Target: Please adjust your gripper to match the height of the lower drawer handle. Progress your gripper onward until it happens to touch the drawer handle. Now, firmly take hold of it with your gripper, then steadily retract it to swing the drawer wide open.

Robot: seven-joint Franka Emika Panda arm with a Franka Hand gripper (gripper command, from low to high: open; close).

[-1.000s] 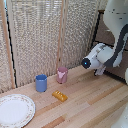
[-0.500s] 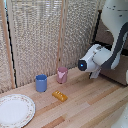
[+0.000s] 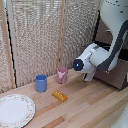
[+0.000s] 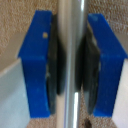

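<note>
In the wrist view the silver drawer handle [image 4: 71, 30] runs between my two blue fingers [image 4: 34, 65], and the dark pads press on it from both sides. My gripper [image 4: 71, 70] is shut on the bar. Behind it is the brown drawer front [image 4: 12, 20]. In the exterior view the white wrist hides most of the gripper [image 3: 95, 71] at the front of the dark brown drawer [image 3: 118, 75]. The drawer sticks out of the cabinet at the exterior view's right. The handle itself is hidden there.
On the wooden table [image 3: 85, 107] stand a blue cup [image 3: 41, 82] and a pink cup [image 3: 62, 75]. A small yellow block [image 3: 59, 95] and a white plate [image 3: 15, 110] lie on the same table. A woven screen [image 3: 40, 35] stands behind them.
My wrist has moved towards the exterior view's left and slightly down, and the drawer has come out with it.
</note>
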